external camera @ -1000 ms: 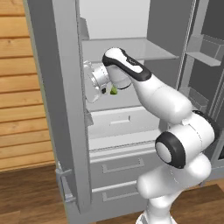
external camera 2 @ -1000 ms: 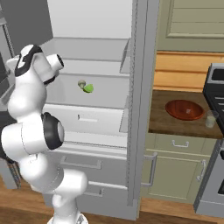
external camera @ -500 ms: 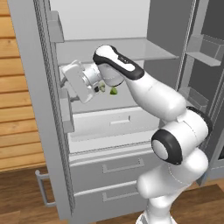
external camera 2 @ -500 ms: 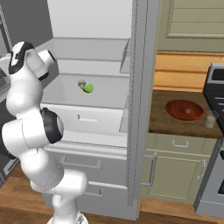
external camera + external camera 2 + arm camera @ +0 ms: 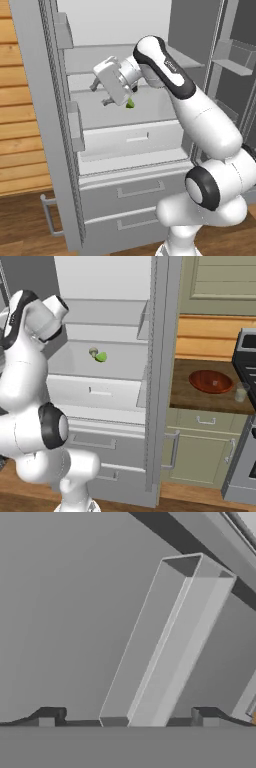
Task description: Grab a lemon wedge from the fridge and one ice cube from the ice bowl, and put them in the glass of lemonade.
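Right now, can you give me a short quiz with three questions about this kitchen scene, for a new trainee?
1. True or false: the hand is open and holds nothing.
2. Where does the lemon wedge lie? A) on a shelf inside the fridge B) in the ice bowl C) in the glass of lemonade
3. Fill in: the glass of lemonade stands on the counter beside the ice ____.

Key: 1 true; 2 A; 3 bowl.
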Controlling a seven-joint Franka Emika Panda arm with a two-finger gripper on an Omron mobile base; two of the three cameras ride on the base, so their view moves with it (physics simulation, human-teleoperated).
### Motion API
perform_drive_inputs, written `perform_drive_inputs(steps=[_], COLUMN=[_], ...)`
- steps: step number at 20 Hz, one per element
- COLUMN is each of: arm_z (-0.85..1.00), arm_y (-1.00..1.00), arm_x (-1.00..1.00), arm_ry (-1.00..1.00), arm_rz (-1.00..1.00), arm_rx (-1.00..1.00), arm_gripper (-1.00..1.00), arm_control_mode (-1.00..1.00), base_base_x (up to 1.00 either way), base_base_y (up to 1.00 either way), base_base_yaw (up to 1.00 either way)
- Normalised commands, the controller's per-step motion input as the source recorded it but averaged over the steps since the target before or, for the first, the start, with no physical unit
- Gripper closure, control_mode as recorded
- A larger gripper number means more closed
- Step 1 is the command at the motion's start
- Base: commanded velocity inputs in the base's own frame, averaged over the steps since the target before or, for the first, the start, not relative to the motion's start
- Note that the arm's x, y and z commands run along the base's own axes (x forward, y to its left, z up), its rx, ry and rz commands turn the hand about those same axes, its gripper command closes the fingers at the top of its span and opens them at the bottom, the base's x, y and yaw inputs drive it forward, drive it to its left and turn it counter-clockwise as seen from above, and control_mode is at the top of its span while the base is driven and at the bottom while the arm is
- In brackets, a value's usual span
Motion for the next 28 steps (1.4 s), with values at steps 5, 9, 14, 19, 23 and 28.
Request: perform_drive_inputs(steps=[5, 9, 14, 19, 23, 28], arm_z=[0.47, 0.08, -0.02, -0.34, -0.45, -0.43], arm_y=[-1.0, -0.99, -0.99, -0.65, -0.23, -0.01], arm_x=[-0.18, -0.2, -0.42, -0.68, -0.88, -0.57], arm_ry=[-0.24, -0.25, -0.28, -0.21, -0.18, 0.02], arm_rz=[0.0, 0.0, -0.04, -0.14, -0.1, -0.12], arm_rx=[-0.14, -0.28, -0.34, -0.29, -0.26, -0.13], arm_gripper=[-1.0, -1.0, -1.0, -1.0, -1.0, -1.0], arm_control_mode=[-1.0, -1.0, -1.0, -1.0, -1.0, -1.0], base_base_x=[0.0, 0.0, 0.0, 0.0, 0.0, 0.0], base_base_y=[0.0, 0.0, 0.0, 0.0, 0.0, 0.0], base_base_yaw=[0.0, 0.0, 0.0, 0.0, 0.0, 0.0])
